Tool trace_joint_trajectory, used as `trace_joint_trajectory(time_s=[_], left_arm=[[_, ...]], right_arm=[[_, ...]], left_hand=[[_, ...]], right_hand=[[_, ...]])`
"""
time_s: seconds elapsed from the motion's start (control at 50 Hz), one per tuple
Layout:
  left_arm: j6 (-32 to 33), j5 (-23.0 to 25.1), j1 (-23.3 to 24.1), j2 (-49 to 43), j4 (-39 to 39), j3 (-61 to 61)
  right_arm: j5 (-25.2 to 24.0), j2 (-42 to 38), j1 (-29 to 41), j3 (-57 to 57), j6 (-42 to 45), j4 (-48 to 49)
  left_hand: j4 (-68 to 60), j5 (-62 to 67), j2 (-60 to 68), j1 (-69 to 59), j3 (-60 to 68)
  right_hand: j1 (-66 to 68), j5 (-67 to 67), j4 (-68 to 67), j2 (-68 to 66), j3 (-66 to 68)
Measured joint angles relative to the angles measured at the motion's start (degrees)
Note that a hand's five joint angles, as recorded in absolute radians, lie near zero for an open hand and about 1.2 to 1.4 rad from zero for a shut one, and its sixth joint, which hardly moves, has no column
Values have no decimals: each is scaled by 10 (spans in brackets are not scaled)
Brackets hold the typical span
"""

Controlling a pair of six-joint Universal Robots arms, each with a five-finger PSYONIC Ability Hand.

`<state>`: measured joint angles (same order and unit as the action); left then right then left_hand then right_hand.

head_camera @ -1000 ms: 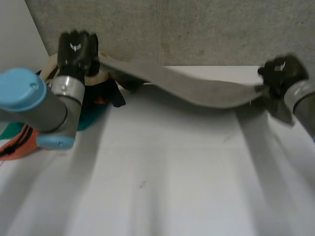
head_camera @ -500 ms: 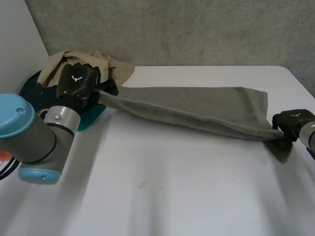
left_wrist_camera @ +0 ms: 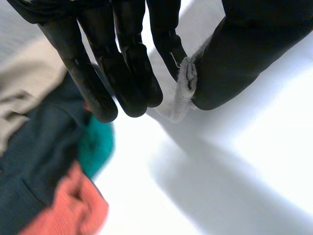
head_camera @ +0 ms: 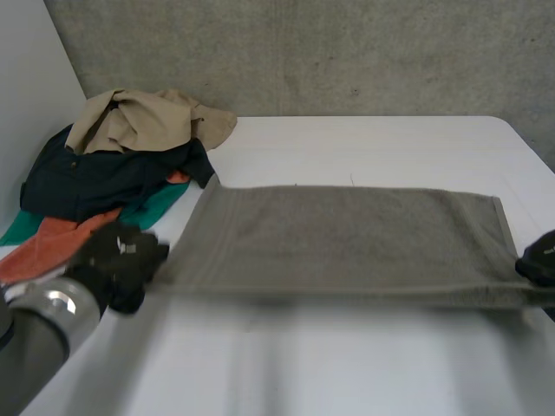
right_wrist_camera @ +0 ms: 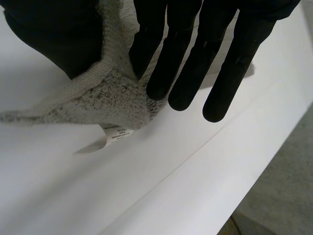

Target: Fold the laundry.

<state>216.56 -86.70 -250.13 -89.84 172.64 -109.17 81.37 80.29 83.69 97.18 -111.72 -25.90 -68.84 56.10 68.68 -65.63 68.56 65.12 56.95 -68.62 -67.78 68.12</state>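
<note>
A grey towel point(head_camera: 347, 243) is stretched out across the middle of the white table point(head_camera: 347, 364), its near edge held up off it. My left hand point(head_camera: 117, 264) grips its near left corner; in the left wrist view the towel corner point(left_wrist_camera: 185, 88) is pinched between a finger and the thumb of that hand point(left_wrist_camera: 122, 58). My right hand point(head_camera: 539, 258) holds the near right corner, where the right wrist view shows the towel corner point(right_wrist_camera: 107, 98) with its white label point(right_wrist_camera: 115, 134) pinched between thumb and fingers point(right_wrist_camera: 181, 63).
A pile of laundry sits at the back left of the table: a beige garment point(head_camera: 143, 117) on top, a dark one point(head_camera: 104, 178), a teal one point(head_camera: 152, 208) and an orange one point(head_camera: 48, 247). The table's right edge point(right_wrist_camera: 244, 186) runs close to my right hand.
Both hands have drawn the towel toward the front of the table and down, from hanging stretched in the air to stretched out over the table with its near edge still held up.
</note>
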Motion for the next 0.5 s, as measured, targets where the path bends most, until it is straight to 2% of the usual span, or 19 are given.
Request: trace_joint_trajectory(time_s=[0.06,0.12,0.32,0.5], left_arm=[[41,1,1,13,-48,-19],[63,4,1,8,-47,-25],[54,9,8,-113,136,66],[6,2,28,-299,237,298]], right_arm=[[-3,14,-9,11,31,-23],[-5,8,-18,13,48,-31],[17,-116,-3,-63,41,60],[80,-198,86,-229,-8,220]], left_hand=[[0,0,0,0,0],[0,0,0,0,0],[0,0,0,0,0],[0,0,0,0,0]], right_hand=[[0,0,0,0,0],[0,0,0,0,0],[0,1,0,0,0],[0,10,0,0,1]])
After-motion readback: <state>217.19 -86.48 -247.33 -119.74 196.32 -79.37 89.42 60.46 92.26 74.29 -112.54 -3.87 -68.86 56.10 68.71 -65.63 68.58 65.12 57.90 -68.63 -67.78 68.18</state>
